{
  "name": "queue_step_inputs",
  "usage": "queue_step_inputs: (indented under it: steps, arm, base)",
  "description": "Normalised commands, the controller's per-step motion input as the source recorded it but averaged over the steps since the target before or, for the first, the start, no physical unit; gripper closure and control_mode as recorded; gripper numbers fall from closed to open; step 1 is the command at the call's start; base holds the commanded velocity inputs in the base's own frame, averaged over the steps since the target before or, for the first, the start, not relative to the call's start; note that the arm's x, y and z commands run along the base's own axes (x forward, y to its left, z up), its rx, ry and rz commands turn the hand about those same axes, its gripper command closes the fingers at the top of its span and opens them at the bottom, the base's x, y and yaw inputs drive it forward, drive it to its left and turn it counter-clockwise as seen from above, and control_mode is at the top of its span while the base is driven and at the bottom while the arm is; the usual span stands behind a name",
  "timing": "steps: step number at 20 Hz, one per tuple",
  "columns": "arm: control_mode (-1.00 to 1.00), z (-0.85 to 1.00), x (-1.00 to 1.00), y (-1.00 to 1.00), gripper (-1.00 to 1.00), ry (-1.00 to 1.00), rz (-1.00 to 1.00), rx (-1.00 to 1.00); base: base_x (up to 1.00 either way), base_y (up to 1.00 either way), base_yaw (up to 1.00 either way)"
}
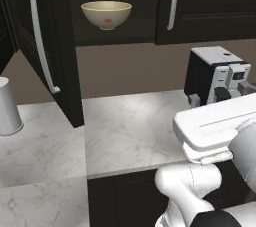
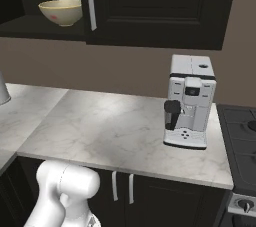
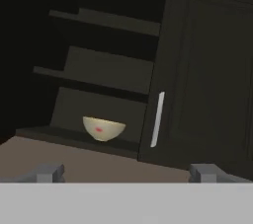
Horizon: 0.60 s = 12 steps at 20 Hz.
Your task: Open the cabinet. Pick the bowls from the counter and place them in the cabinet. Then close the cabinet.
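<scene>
Fingertips [image 3: 49,172] of the gripper [image 3: 129,173] are seen spread wide apart at the bottom of the hand view, with nothing held between them. Ahead of them the cabinet [image 3: 202,70] is seen with its left door [image 1: 42,46] swung open and its right door shut, a silver bar handle [image 3: 157,119] on the shut door. The tan-yellow bowl [image 1: 106,14] with a red spot is set upright on the lowest shelf inside the open half. Below, the marble counter [image 2: 110,131] carries a white coffee machine [image 2: 190,102] at the right and a grey-white cup [image 1: 7,107] at the far left.
</scene>
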Motion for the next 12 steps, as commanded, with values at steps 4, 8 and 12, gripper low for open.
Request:
queue_step_inputs:
  steps: [4, 8, 12]
  arm:
    - [-1.00, -1.00, -0.13, 0.55, -1.00, -0.23, -0.07, 0.00]
    - [-1.00, -0.81, 0.00, 0.23, -1.00, -0.27, -0.05, 0.00]
    - [-1.00, -0.32, 0.03, 0.21, -1.00, -0.19, 0.00, 0.01]
  base:
    - [0.00, 0.00, 0.00]
    - [0.00, 0.00, 0.00]
    - [0.00, 0.00, 0.00]
